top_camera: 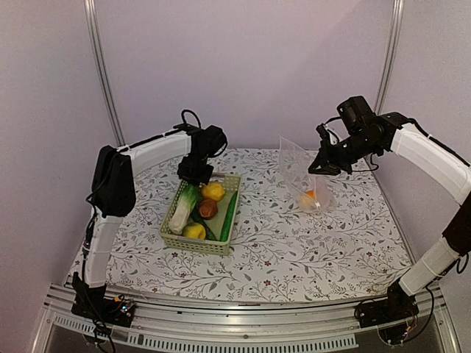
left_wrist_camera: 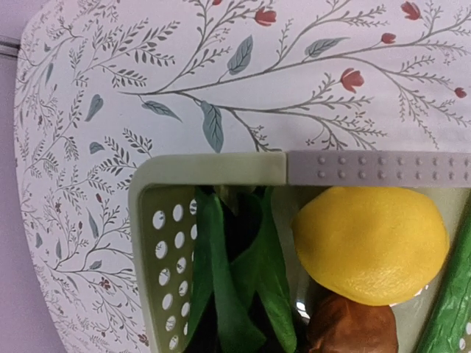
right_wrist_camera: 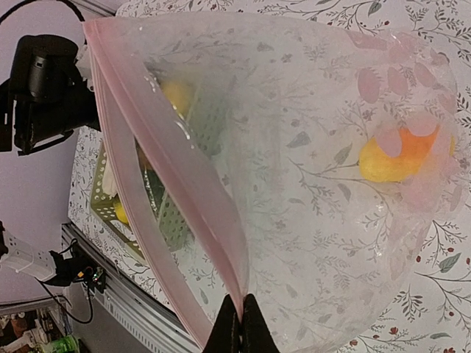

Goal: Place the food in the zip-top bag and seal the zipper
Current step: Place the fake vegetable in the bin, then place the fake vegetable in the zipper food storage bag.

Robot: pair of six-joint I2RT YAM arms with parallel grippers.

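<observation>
A: Step?
B: Loading. Right gripper (right_wrist_camera: pixel 239 325) is pinched tight on the zipper (right_wrist_camera: pixel 176 169), hanging the bag (top_camera: pixel 300 170) right of the basket (top_camera: pixel 197 243); orange piece (right_wrist_camera: pixel 401 158) inside. Left gripper (top_camera: pixel 195 173) is closed over the basket, holding the bok choy's leaves.
A: Next?
B: Likely a lift of the bok choy.
A: Views?
B: Only the left wrist shows the pad (left_wrist_camera: pixel 375 168) beside the lemon; only the right wrist shows the pinch.

The left arm bends down, left pincer (top_camera: pixel 196 179) closed low; the right arm holds the right pincer (right_wrist_camera: pixel 241 327) raised, pinched tight.
</observation>
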